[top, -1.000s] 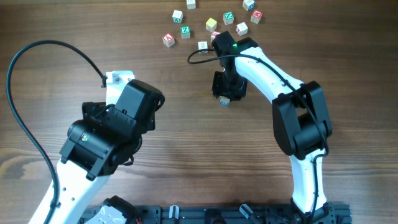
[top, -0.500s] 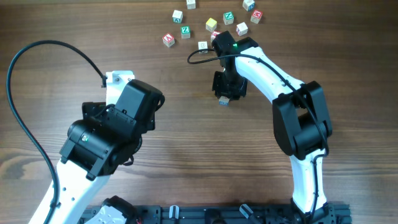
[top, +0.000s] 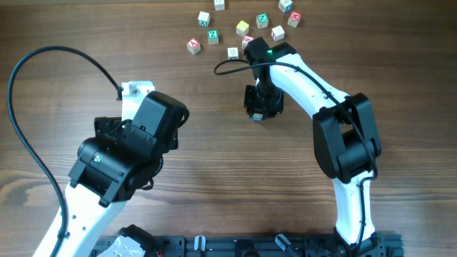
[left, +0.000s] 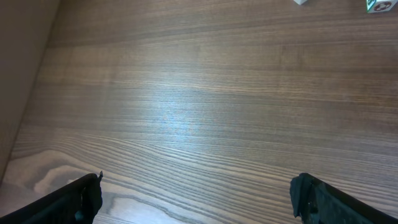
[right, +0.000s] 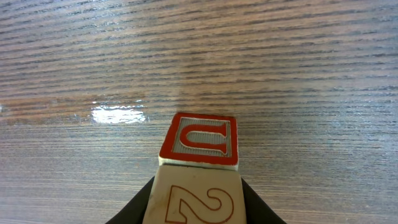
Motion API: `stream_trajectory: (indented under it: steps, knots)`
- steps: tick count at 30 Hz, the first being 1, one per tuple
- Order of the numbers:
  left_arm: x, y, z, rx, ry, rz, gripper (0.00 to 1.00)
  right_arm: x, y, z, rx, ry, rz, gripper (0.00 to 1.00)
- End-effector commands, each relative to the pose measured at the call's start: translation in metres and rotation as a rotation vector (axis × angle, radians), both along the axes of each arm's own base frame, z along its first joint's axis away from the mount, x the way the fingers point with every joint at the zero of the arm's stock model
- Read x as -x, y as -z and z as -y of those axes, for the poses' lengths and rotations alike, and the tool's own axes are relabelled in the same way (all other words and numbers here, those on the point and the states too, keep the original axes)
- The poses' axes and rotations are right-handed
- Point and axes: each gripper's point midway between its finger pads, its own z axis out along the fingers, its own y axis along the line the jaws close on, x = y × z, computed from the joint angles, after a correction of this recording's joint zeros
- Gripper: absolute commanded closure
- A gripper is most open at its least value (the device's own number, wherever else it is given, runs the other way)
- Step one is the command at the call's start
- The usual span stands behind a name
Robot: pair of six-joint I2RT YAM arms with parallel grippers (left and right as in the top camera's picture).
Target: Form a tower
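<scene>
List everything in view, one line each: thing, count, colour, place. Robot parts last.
table: one, brown wood, under everything.
loose letter cubes: about eleven, pale with red, green, yellow or blue faces, scattered along the top of the overhead view.
pale cube with a red 2: one, between the right tool's fingers.
red-edged U cube: one, just beyond the 2 cube in the right wrist view.
left arm, right arm: two, white and black, either side of the table.
left tool: one, black, open over bare table.
right tool: one, black, part open around the 2 cube.
</scene>
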Motion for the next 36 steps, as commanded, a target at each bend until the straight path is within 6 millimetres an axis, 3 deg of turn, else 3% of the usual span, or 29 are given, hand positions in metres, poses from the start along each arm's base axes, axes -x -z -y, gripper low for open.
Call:
stream_trajectory:
  steps: [1,3,8,13,18,23,24,27,28,33,36]
  knots:
    - [0.001,-0.002,-0.001,-0.001,0.003,0.008,0.00,-0.003,0.000,-0.006,-0.016,-0.008,-0.001,0.65]
    - [0.001,-0.002,-0.001,-0.001,0.003,0.008,0.00,-0.003,0.000,-0.006,-0.016,-0.007,-0.001,0.44]
    - [0.001,-0.002,-0.001,-0.001,0.003,0.008,0.00,-0.001,-0.001,-0.006,-0.019,-0.007,-0.010,0.39]
    - [0.001,-0.002,-0.001,-0.001,0.003,0.008,0.00,-0.002,-0.004,-0.007,-0.021,-0.008,-0.006,0.21]
    - [0.001,-0.002,-0.001,-0.001,0.003,0.008,0.00,-0.012,-0.019,-0.012,-0.035,-0.007,0.024,0.15]
    - [0.001,-0.002,-0.001,-0.001,0.003,0.008,0.00,-0.014,-0.027,-0.004,0.017,0.024,0.027,0.17]
    - [0.001,-0.002,-0.001,-0.001,0.003,0.008,0.00,-0.014,-0.027,-0.004,0.018,0.023,0.028,0.21]
    - [0.001,-0.002,-0.001,-0.001,0.003,0.008,0.00,-0.013,-0.027,-0.009,0.031,0.006,0.043,0.46]
    - [0.001,-0.002,-0.001,-0.001,0.003,0.008,0.00,-0.012,-0.026,-0.010,0.050,-0.008,0.054,0.48]
    - [0.001,-0.002,-0.001,-0.001,0.003,0.008,0.00,-0.010,-0.025,-0.012,0.093,-0.037,0.076,0.47]
    - [0.001,-0.002,-0.001,-0.001,0.003,0.008,0.00,-0.012,-0.025,-0.006,0.119,-0.033,0.084,0.38]
